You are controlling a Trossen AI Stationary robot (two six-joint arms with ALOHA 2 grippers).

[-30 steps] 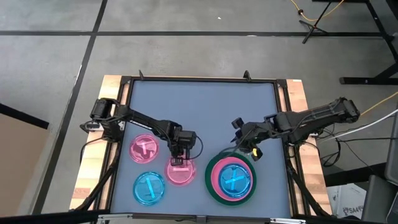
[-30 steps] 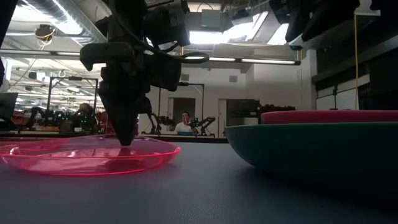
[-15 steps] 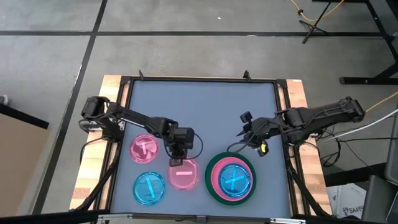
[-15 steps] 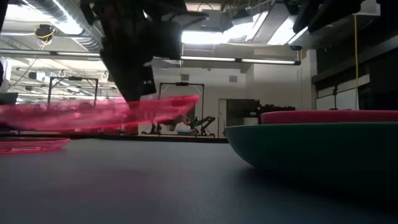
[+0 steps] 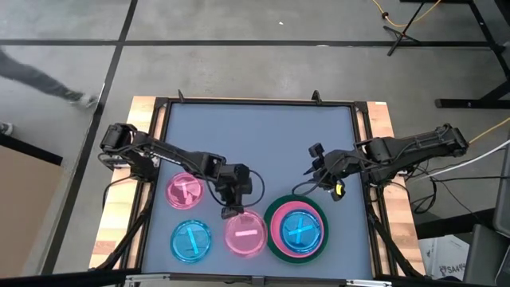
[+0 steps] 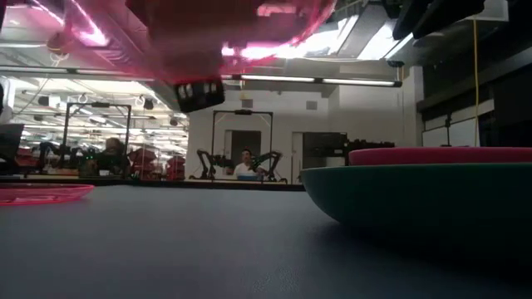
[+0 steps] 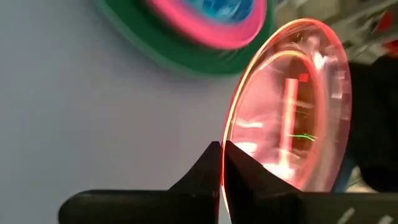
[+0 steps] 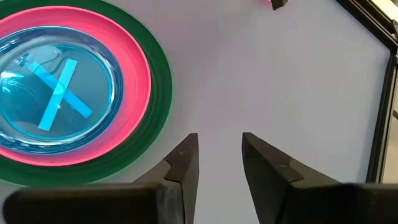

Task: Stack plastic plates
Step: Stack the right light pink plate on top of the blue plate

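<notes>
Since prev frames, left gripper [image 5: 232,210] lifted translucent pink plate [image 5: 245,233] off table, carrying it twd green/pink/blue stack [image 5: 297,229]; fingers pinched tight on rim. Right gripper [image 5: 322,171] idle, part open, empty. Risk: thin edge grip, plate may tilt/slip.

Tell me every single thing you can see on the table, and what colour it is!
Green plate: one, large, dark green, bottom of the stack at the table's front right.
Opaque pink plate: one, on the green plate.
Blue plate on the stack: one, see-through blue with a cross mark, on top.
Carried pink plate: one, see-through pink, lifted off the table, just left of the stack.
Pink plate on the table: one, see-through pink, at the left.
Loose blue plate: one, see-through blue, front left.
Table: one, grey-blue mat in a black frame.
Left gripper: shut on the carried pink plate's rim.
Right gripper: open, empty, hanging behind the stack.
</notes>
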